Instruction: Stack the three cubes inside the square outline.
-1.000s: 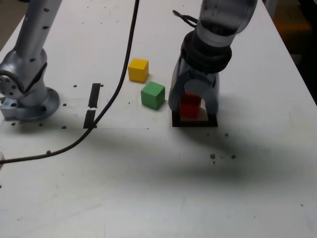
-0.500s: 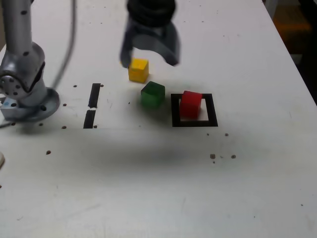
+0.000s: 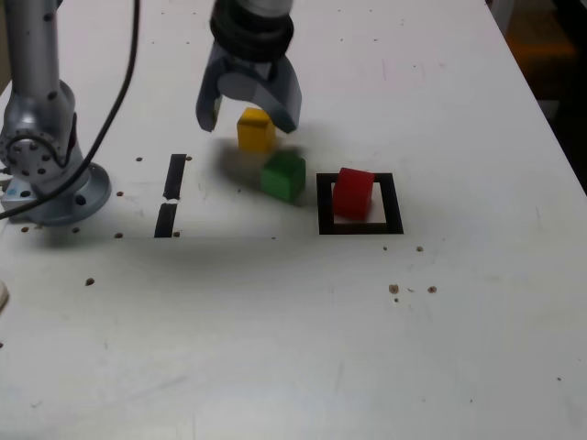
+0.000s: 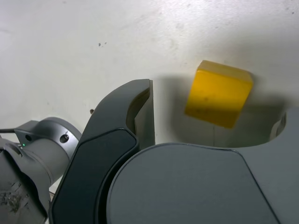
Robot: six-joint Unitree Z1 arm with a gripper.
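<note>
The yellow cube (image 4: pixel 218 94) looks smooth and matt; the pale tabletop (image 4: pixel 56 56) has a faint, smooth sheen.

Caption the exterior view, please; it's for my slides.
Open grey gripper near a yellow cube; solid green cube outside, red cube inside a black square outline.

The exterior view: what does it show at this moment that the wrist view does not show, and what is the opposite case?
Only the exterior view shows the red cube inside the square outline, the green cube, and the two short black strips.

Only the wrist view shows the yellow cube's face without the hand partly in front of it, and a close look at the hand's curved jaws, which stand apart.

Both show the yellow cube, the open hand, and the pale table.
</note>
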